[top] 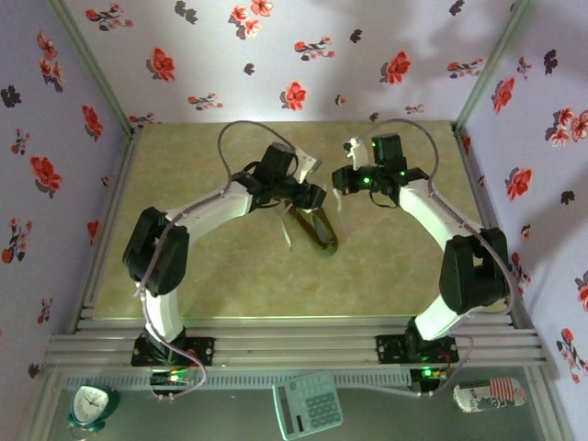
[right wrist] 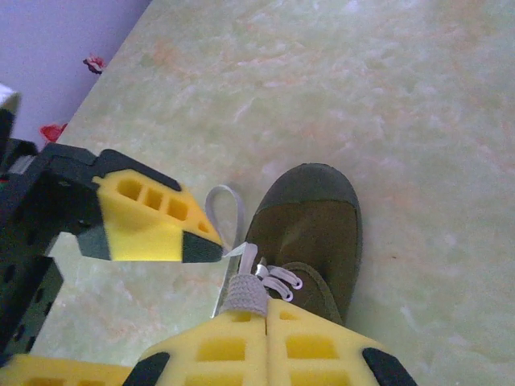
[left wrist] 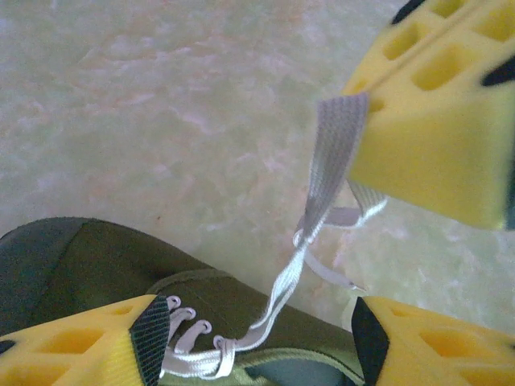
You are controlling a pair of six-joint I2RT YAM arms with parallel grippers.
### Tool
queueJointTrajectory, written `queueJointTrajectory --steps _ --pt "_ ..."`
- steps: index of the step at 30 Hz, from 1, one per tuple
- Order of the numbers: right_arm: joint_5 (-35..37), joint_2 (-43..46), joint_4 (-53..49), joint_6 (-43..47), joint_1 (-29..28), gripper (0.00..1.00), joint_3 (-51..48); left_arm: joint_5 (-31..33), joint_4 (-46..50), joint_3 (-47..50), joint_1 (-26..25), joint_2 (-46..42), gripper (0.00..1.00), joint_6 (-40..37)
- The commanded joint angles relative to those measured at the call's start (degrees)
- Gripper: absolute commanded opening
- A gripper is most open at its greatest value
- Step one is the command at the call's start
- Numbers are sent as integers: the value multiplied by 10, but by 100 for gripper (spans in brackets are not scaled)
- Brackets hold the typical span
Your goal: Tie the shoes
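Slippage is the danger. Top view: olive shoe lies on the marbled table. Left wrist: left tool gapes wide astride the shoe's flat woven lace. Right wrist: right tool pinches that lace beside the shoe; smooth webbing may slide from spongy foam pads.

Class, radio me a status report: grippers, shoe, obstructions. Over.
Left gripper open over the shoe. Right gripper shut on white lace, stretched from the shoe. No bow yet. No obstruction seen.
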State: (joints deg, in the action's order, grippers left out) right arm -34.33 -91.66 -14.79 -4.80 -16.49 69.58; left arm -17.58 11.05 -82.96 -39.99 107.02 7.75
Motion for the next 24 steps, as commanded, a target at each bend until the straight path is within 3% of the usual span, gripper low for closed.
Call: queueJointTrajectory --steps 1,16,24 --pt "-15 -5 10 -16 2 0 14 8 -14 -24 -3 23 64 0" --pt "-17 -7 8 -21 8 0 11 1 -15 -79 -3 75 46 17" --pt "-7 -9 3 -22 13 0 11 -2 -9 -83 -2 72 7 20"
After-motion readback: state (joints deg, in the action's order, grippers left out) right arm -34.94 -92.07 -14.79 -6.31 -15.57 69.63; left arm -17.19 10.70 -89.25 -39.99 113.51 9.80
